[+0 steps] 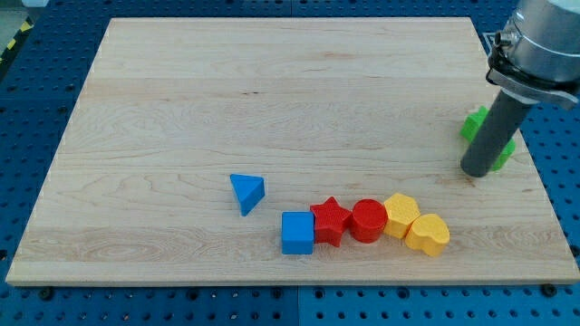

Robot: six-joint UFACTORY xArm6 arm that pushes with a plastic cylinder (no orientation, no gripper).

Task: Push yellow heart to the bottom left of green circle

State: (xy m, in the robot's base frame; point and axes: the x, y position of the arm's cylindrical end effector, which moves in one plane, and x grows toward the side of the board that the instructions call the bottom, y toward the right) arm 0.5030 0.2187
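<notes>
The yellow heart (428, 234) lies near the view's bottom right, at the right end of a row of blocks. Two green blocks sit near the board's right edge, mostly hidden behind my rod, so their shapes are unclear. My tip (476, 171) rests on the board just below and left of the green blocks. It is above and to the right of the yellow heart, well apart from it.
Touching the heart's upper left is a yellow hexagon (401, 214). Further left in the row are a red circle (368, 220), a red star (331, 221) and a blue cube (297, 233). A blue triangle (246, 192) lies apart, left of them. The board's right edge (542, 195) is close.
</notes>
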